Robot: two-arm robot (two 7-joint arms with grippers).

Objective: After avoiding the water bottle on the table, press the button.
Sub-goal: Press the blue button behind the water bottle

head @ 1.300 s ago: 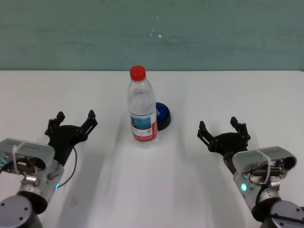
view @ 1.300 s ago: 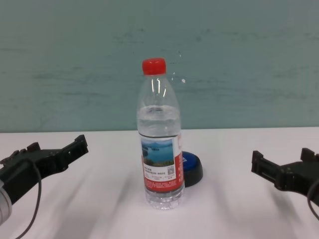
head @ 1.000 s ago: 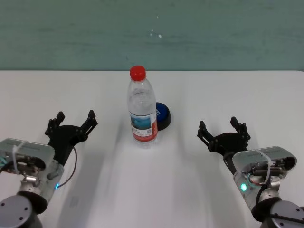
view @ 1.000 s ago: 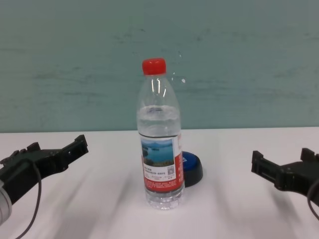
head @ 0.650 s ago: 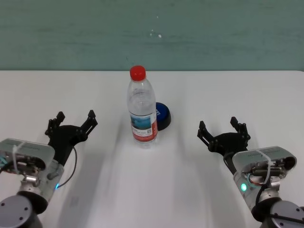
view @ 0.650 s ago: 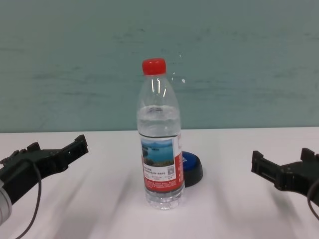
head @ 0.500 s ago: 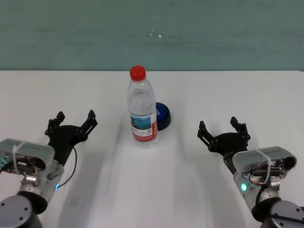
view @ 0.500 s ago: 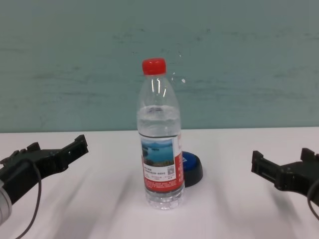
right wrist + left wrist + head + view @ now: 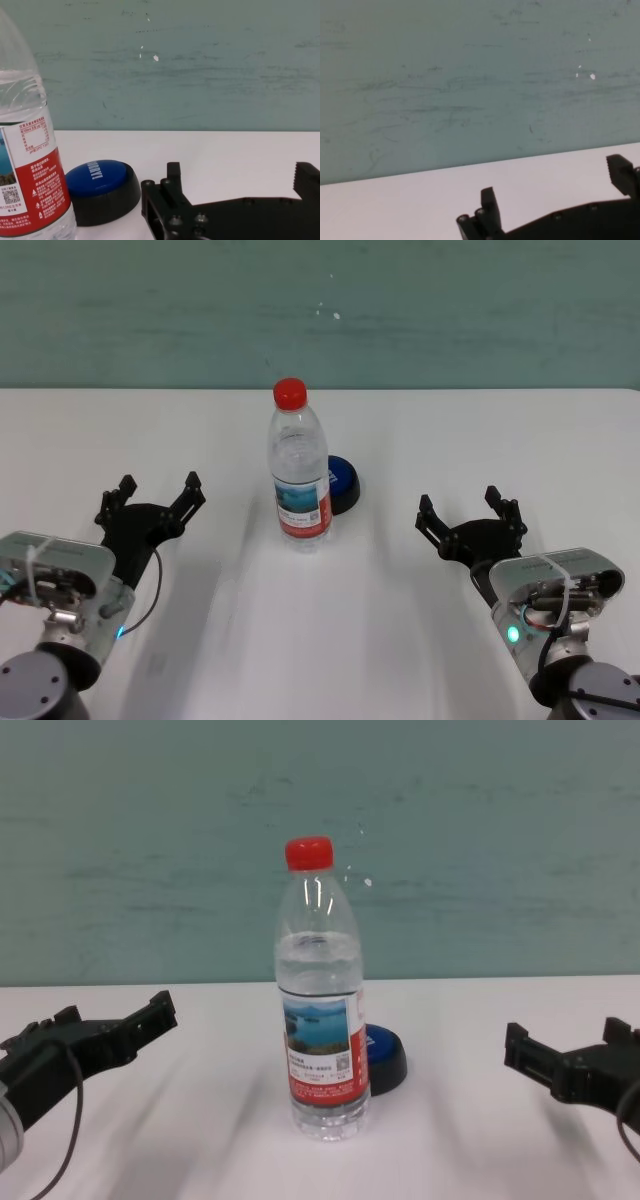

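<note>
Button remained unpressed behind water bottle at frame centre; left gripper and right gripper sat released, lower corners.

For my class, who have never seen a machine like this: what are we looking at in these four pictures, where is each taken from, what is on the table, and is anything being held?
This is a two-armed robot. The head view looks down from above; the chest view looks from lower; each wrist view rides on an arm. The black claws are its jaws: the left gripper and right gripper, both open, holding nothing, low over the white table on either side. On it stands an upright water bottle with a red cap. Just behind it, towards the robot's right, sits a blue button on a black base, partly hidden from the head and chest.
</note>
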